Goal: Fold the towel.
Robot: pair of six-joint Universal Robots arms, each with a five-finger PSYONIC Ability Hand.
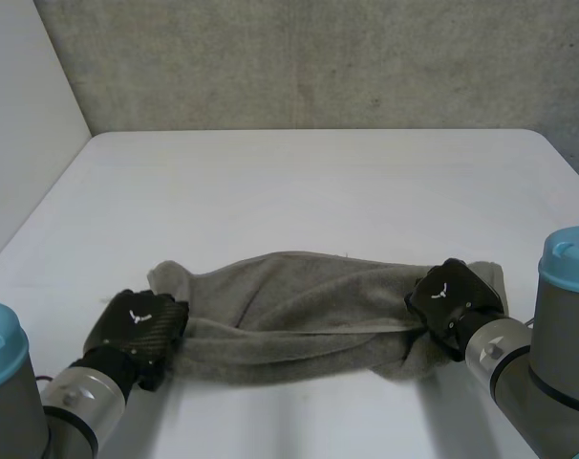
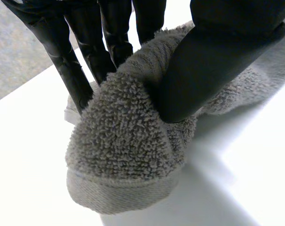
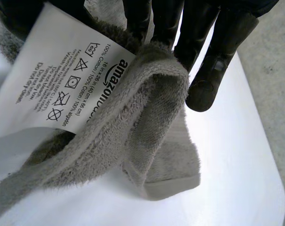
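A grey towel [image 1: 299, 311] lies bunched in a long band across the near part of the white table [image 1: 299, 191]. My left hand [image 1: 137, 327] is at the towel's left end; in the left wrist view its thumb [image 2: 213, 61] and fingers [image 2: 72, 70] pinch a thick fold of towel [image 2: 123, 150] between them. My right hand [image 1: 452, 296] holds the right end; its fingers [image 3: 213, 61] curl round a doubled edge of towel [image 3: 152, 122], and a white care label [image 3: 67, 80] hangs out beside the palm.
A grey wall [image 1: 318, 57] stands behind the table's far edge, and a pale panel [image 1: 22, 115] rises at the left. The table's right edge [image 1: 567, 163] runs close to my right arm [image 1: 547, 354].
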